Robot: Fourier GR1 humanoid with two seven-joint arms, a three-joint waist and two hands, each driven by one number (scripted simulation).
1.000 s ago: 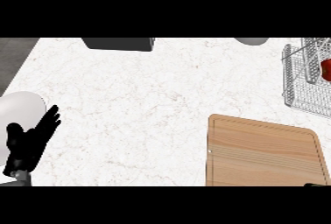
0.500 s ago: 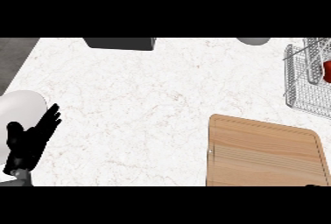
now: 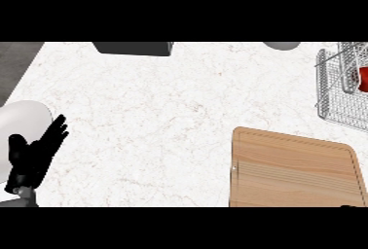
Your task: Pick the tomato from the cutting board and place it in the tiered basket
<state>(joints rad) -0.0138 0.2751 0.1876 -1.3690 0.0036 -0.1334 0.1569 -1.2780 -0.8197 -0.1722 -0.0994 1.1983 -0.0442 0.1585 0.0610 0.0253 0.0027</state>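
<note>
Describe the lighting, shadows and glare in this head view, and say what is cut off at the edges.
Head view: light is flat and even on the marble counter, with no glare. The cutting board casts barely any shadow. The wire basket and the red thing inside it are cropped by the right edge. The left hand shows at lower left over a white plate.

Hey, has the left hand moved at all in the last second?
No. The left hand rests open at the same spot over the white plate, by the counter's left edge.
</note>
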